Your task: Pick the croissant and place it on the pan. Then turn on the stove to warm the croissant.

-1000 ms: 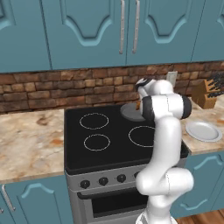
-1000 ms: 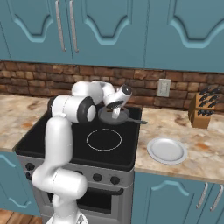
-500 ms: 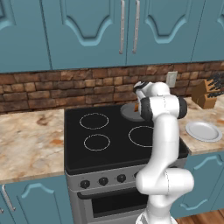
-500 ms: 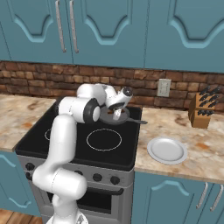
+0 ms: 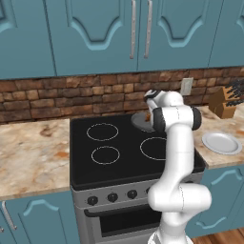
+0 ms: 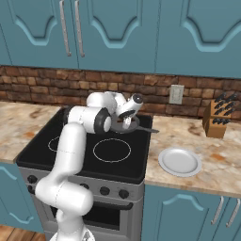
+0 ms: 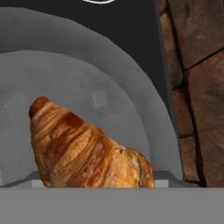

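Note:
The croissant (image 7: 87,148), golden brown and ridged, sits close up in the hand view between the low grey fingertips (image 7: 37,178) of my gripper (image 7: 94,180), which is shut on it. Beneath it lies the round dark grey pan (image 7: 109,78). The pan (image 6: 123,127) rests on the back right burner of the black stove (image 6: 80,141), its thin handle pointing right. My gripper (image 6: 127,121) hangs just over the pan. From the left base view the pan (image 5: 139,122) peeks out beside the hand (image 5: 151,110), with a speck of orange croissant (image 5: 148,116) there.
Dark knobs (image 5: 112,197) line the stove's grey front panel. A white plate (image 6: 179,161) lies on the marble counter right of the stove, and a knife block (image 6: 217,121) stands behind it. A brick wall runs along the back, close behind the pan.
The arm's upper links have shifted slightly while the hand stays over the pan. The croissant remains in the grip.

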Controlling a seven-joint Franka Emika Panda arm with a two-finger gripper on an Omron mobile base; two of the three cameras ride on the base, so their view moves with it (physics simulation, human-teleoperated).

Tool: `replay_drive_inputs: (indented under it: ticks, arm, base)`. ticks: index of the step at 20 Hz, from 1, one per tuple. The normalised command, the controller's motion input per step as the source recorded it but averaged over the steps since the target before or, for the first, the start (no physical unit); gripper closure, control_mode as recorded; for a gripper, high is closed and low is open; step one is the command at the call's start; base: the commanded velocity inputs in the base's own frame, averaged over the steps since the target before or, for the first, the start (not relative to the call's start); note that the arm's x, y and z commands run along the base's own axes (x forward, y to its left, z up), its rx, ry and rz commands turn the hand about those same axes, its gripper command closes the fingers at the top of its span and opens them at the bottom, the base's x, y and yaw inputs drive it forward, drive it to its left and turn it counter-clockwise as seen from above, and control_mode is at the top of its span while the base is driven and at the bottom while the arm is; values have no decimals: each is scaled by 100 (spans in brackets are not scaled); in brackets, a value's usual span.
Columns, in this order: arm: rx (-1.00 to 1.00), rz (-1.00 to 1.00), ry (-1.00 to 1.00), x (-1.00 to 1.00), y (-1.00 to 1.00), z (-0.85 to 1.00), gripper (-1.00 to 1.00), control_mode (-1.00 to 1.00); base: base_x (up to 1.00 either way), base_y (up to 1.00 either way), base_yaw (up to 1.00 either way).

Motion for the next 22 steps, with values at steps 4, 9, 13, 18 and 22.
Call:
replay_drive_inputs:
  ticks: [4,9,13,18,22]
  arm:
    - [0,0,3,11,33,-14,-100,-100]
    - [0,0,-4,-21,12,0,-100,-100]
    - [0,0,-16,-50,0,5,-100,-100]
    - [0,0,-29,-71,0,29,-100,-100]
    - [0,0,-30,-88,-6,40,-100,-100]
  base:
    - [0,0,0]
    - [0,0,0]
    - [0,0,0]
    - [0,0,0]
    - [0,0,0]
